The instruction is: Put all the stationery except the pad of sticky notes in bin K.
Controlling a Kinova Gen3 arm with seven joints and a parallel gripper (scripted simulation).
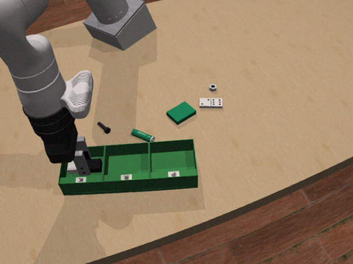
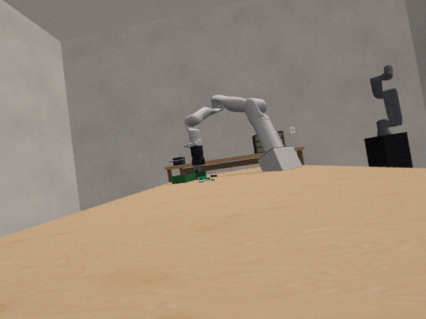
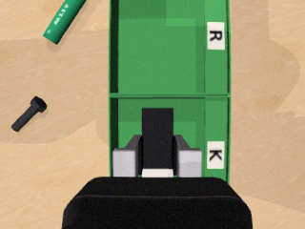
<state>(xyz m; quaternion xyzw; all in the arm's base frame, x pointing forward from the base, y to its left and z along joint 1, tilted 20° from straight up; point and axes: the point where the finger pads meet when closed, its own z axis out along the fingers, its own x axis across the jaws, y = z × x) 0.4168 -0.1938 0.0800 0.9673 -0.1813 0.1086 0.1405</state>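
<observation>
A green tray of three bins (image 1: 127, 167) stands near the table's front, labelled K (image 1: 80, 179), R and P. My gripper (image 1: 84, 167) hangs low over bin K and is shut on a small black block (image 1: 93, 165). In the wrist view the black block (image 3: 158, 136) sits between the grey fingers, inside the K compartment (image 3: 215, 155). Whether it touches the bin floor I cannot tell. A green pad of sticky notes (image 1: 181, 112) lies on the table behind the tray. In the exterior view the gripper (image 2: 199, 168) is just above the tray (image 2: 184, 177).
A green battery (image 1: 142, 134) lies just behind the tray, and also shows in the wrist view (image 3: 65, 15). A black bolt (image 1: 104, 127) lies to its left. A white domino (image 1: 210, 102) and a grey nut (image 1: 212, 87) lie further right. The arm's base (image 1: 120, 24) stands at the back.
</observation>
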